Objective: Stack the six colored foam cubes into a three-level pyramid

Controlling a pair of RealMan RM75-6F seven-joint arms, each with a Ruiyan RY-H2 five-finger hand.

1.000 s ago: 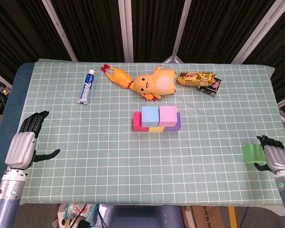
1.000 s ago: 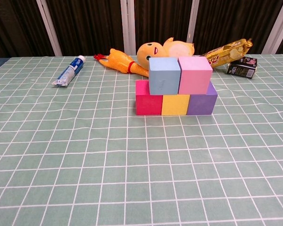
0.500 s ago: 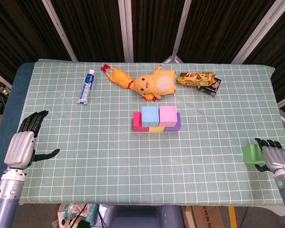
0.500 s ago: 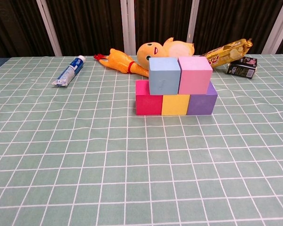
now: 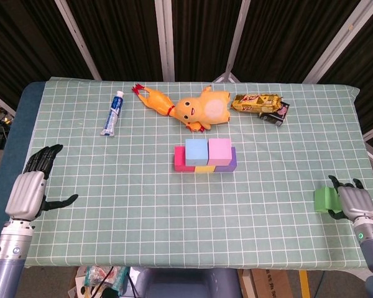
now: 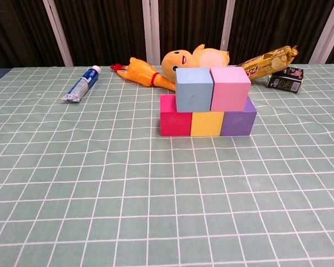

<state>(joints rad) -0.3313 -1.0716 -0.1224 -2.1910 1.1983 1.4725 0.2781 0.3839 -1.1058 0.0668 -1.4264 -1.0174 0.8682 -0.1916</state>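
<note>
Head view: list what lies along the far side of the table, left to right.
Toothpaste tube → rubber chicken → yellow plush duck → gold snack packet → small dark carton.

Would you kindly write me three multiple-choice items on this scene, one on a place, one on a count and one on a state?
1. Where is the green cube?
A. at the table's right edge, in the right hand
B. on top of the stack
C. beside the toothpaste tube

2. How many cubes are in the stack?
A. three
B. five
C. six

3. The left hand is:
A. holding a cube
B. open and empty
C. resting on the stack

Answers:
1 A, fingers wrap the green cube far from the stack.
2 B, three below, with the blue cube and pink cube above.
3 B, fingers apart, nothing in them.
</note>
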